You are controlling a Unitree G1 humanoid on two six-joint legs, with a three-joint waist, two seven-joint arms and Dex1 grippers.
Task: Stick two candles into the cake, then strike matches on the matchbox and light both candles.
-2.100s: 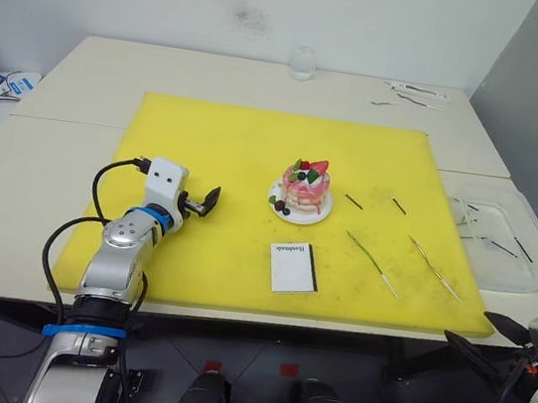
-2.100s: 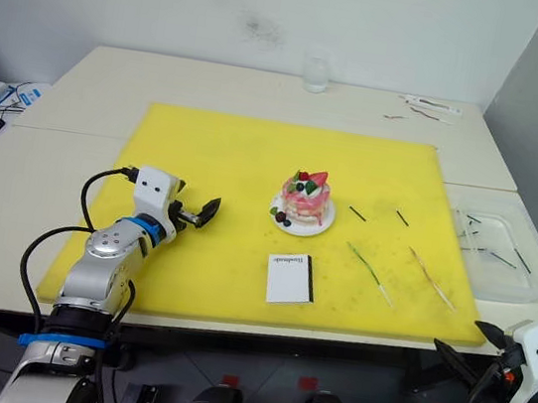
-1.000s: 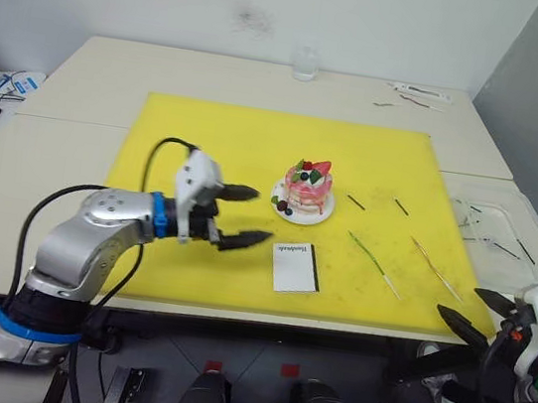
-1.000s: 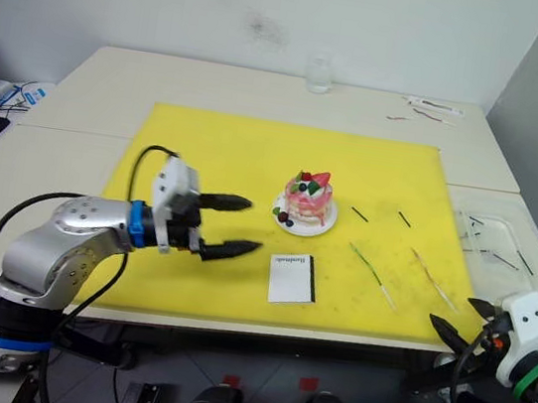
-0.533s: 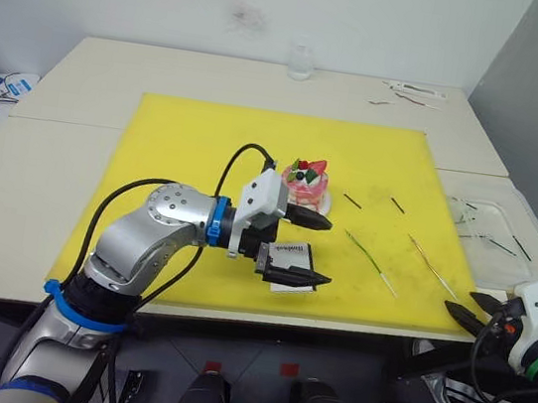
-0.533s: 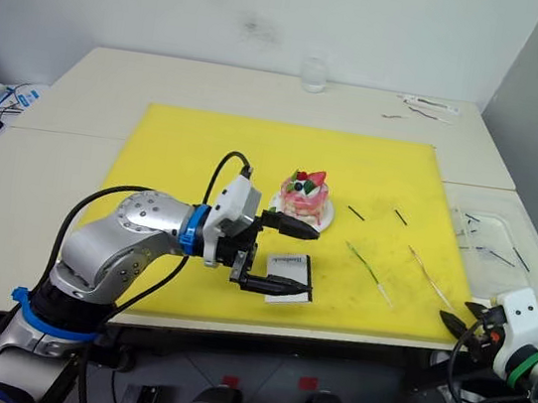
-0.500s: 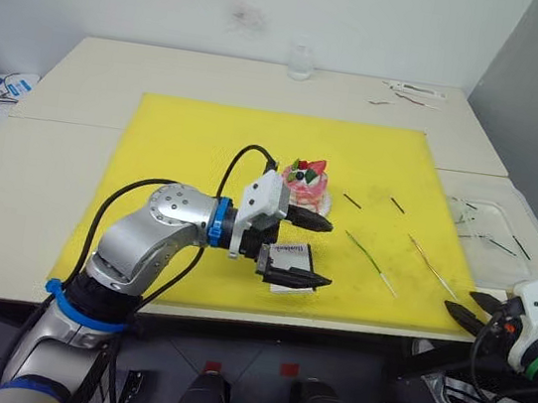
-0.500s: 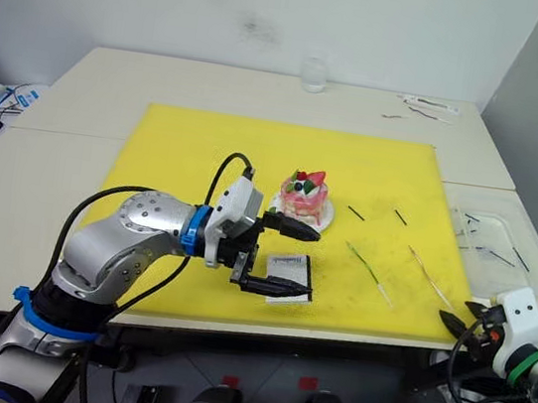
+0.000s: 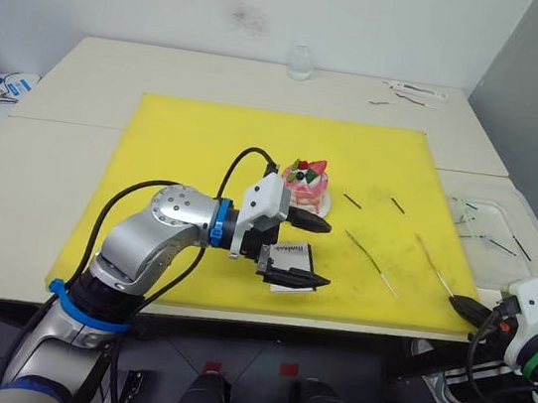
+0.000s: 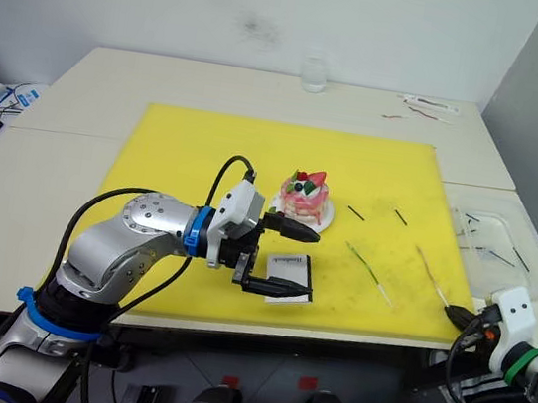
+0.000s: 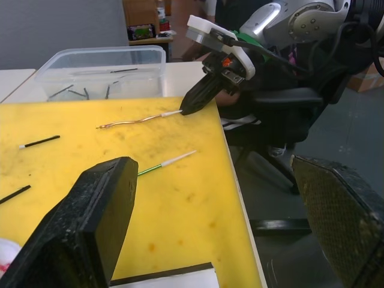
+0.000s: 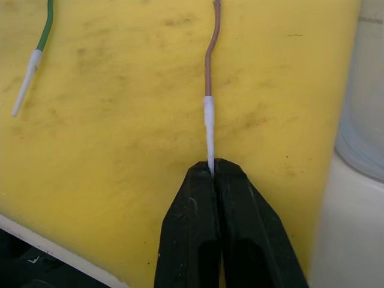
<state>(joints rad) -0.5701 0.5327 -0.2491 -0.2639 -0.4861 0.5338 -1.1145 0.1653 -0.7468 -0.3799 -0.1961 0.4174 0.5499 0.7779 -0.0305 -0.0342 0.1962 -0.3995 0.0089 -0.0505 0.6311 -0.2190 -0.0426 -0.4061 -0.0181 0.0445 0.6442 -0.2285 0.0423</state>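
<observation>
The pink cake sits on its white plate mid-mat. In front of it lies the white matchbox. My left gripper is open over the matchbox, with one finger beside the cake and the other across the box's near edge. A green candle lies right of the box. My right gripper is shut on the pale tip of the brownish candle at the mat's front right edge. Two short dark matches lie right of the cake.
The yellow mat covers the table's middle. A clear plastic tray holding several dark sticks stands off the mat to the right. A glass stands by the far wall, with small items at the back right.
My right gripper has closed on the brownish candle's pale tip, and the candle has shifted slightly. My left arm swung right across the mat to the matchbox and stays open.
</observation>
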